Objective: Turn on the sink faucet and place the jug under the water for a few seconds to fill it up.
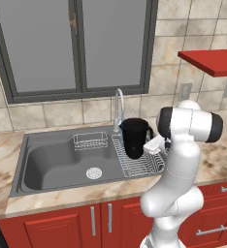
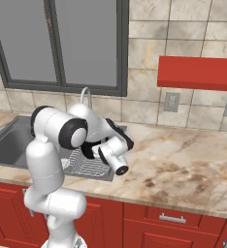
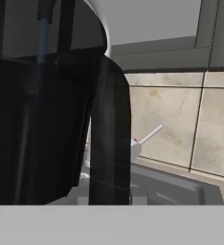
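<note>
The matte black jug (image 1: 135, 138) hangs over the right side of the dark grey sink (image 1: 52, 162), right beside the chrome gooseneck faucet (image 1: 118, 104). A thin pale blue stream of water (image 1: 122, 115) drops from the spout to the left of the jug. My gripper (image 1: 150, 143) comes in from the right and is shut on the jug at its handle side. In the hand view the jug (image 3: 37, 129) and its loop handle (image 3: 111, 134) loom close, the water (image 3: 43, 43) falls behind it, and the faucet's lever (image 3: 150, 135) sticks out behind. My fingertips are hidden.
A wire rack (image 1: 142, 164) lies under the jug, a smaller basket (image 1: 90, 141) sits at the sink's back, and the drain (image 1: 94, 173) is mid-basin. A red shelf (image 1: 212, 60) projects at upper right. Marble counter (image 2: 183, 160) stretches right of the sink.
</note>
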Controlling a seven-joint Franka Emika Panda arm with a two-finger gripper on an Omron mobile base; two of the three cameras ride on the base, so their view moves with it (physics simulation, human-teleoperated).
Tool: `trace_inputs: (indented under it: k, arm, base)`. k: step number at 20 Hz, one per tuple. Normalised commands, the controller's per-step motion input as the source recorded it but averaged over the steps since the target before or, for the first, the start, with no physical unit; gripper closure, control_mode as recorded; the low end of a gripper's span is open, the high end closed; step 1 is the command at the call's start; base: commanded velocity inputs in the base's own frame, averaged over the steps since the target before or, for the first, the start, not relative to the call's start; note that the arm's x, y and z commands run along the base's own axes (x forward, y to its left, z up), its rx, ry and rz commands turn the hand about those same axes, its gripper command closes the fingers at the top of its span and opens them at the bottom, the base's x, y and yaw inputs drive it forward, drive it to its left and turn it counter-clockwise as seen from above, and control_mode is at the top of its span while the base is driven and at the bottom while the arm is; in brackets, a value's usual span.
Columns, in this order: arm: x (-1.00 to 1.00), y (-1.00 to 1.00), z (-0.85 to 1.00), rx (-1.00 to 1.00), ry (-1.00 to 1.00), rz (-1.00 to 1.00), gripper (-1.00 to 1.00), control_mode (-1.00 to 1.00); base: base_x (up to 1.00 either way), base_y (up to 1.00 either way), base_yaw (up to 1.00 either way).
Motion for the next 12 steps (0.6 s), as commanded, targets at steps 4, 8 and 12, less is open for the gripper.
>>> trace_inputs:
  k: [4, 8, 12]
  arm:
    - [0.20, 0.26, 0.00, 0.00, 0.02, -0.01, 1.00, -1.00]
    - [0.18, 0.32, -0.02, 0.00, 0.02, 0.00, 1.00, -1.00]
    - [0.15, 0.38, -0.03, 0.00, 0.00, -0.01, 1.00, -1.00]
  base:
    - [0.00, 0.00, 0.00]
    - [0.00, 0.00, 0.00]
    - [0.00, 0.00, 0.00]
